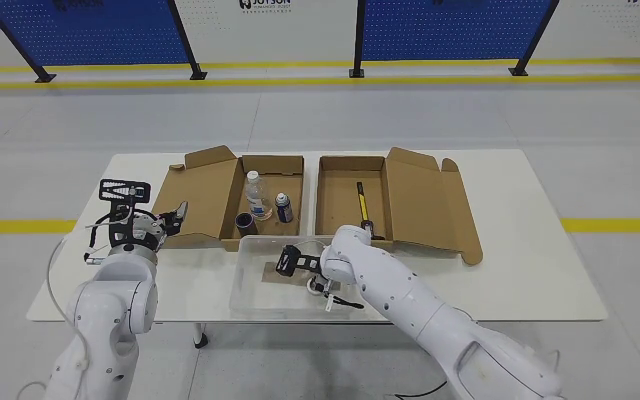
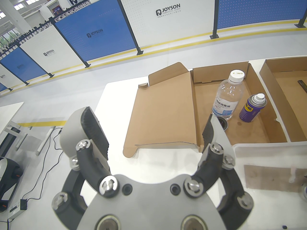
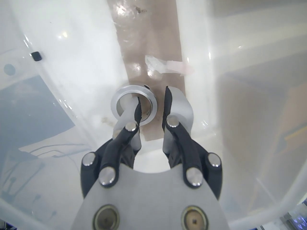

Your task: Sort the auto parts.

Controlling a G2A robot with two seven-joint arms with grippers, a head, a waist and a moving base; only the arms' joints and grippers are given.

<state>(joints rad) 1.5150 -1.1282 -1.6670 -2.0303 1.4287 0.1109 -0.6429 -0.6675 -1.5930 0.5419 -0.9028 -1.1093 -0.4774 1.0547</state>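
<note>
1. My right claw (image 3: 152,94) is down inside the bin (image 1: 245,290), which sits at the 6 o'clock edge of the desk (image 1: 520,270).
2. Its fingers are partly spread. One tip is dipped into the hole of the ring (image 3: 124,90) and the other stands just outside the rim. The ring's wall is between them, but I see a gap on the outer side, so it is not pinched.
3. The ring is silvery metal and lies flat on the bin floor, at the edge of a brown patch (image 3: 148,37).
4. A small black piece (image 3: 36,56) shows well apart from the ring. I can't tell whether it lies in the bin or under it.
5. My left claw (image 2: 151,116) hangs over the 9 o'clock end of the desk, fingers spread wide with nothing between them.
6. Two cardboard boxes lie side by side at 12 o'clock of the bin, flaps folded out.
7. The left box (image 1: 272,160) holds an upright bottle (image 2: 227,96). A spray can (image 2: 251,108) stands just beside it at 3 o'clock in the top view. A black round part (image 1: 245,222) is at 7 o'clock of the bottle.
8. The right box (image 1: 340,190) holds one long thin tool (image 1: 362,205), lying roughly along the 12-to-6 line.
</note>
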